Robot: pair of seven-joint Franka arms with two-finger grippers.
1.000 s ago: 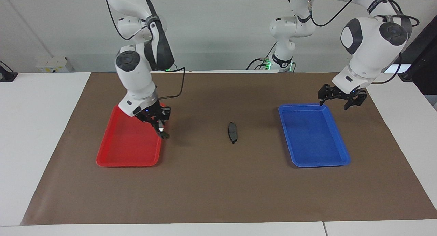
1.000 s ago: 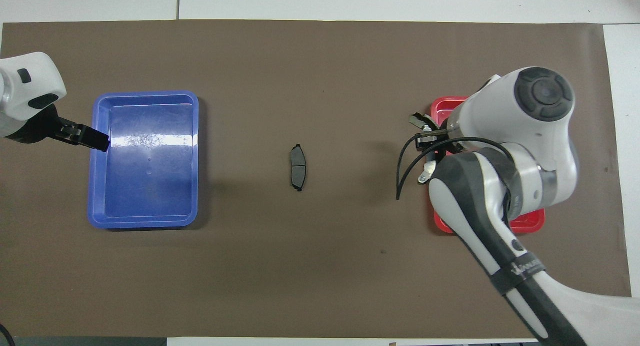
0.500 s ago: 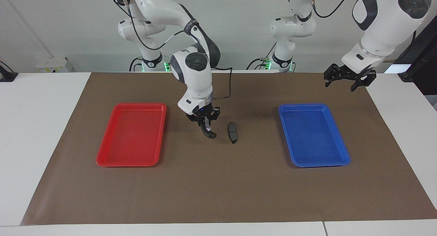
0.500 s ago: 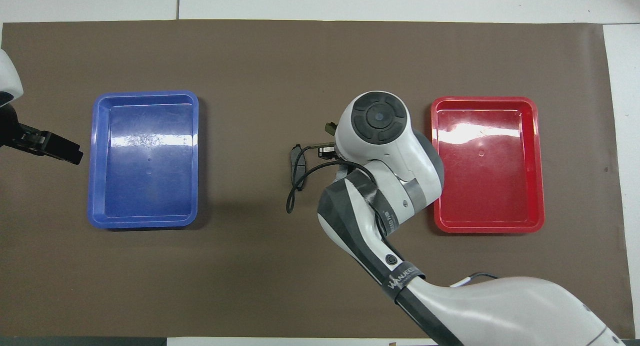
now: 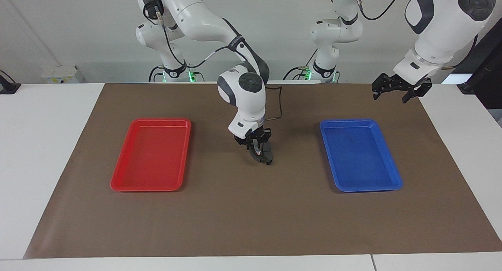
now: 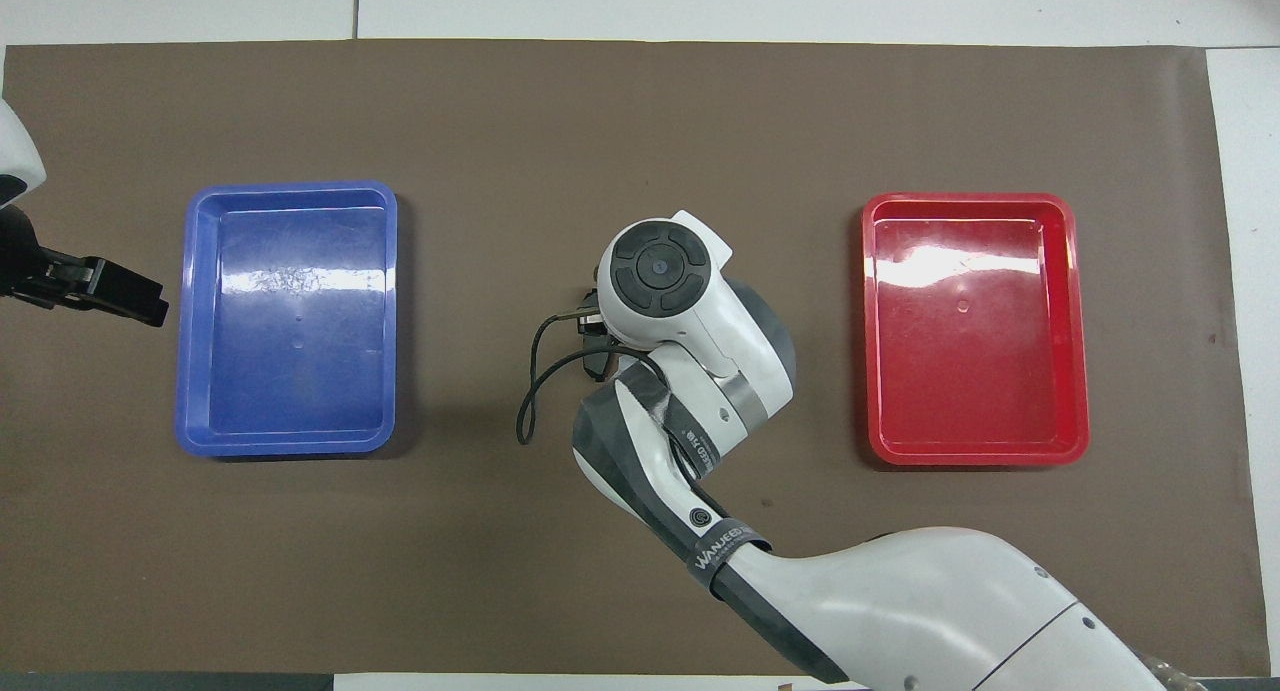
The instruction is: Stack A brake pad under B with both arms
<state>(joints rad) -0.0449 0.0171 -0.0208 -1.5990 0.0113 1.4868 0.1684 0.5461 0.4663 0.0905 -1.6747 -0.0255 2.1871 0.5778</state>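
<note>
My right gripper is low over the middle of the brown mat, shut on the brake shoe B, a dark crescent piece hanging from its fingers. The small dark grey brake pad lies on the mat right beside and partly under it. I cannot tell whether the shoe touches the pad. In the overhead view the right arm's wrist hides part of the pad. My left gripper is open and empty, raised over the mat by the blue tray's end; it also shows in the overhead view.
A red tray lies toward the right arm's end of the mat and a blue tray toward the left arm's end; both hold nothing. The brown mat covers most of the white table.
My right gripper has carried the brake shoe from the red tray's edge to the middle, down beside the pad. My left gripper has risen away from the blue tray and now holds still.
</note>
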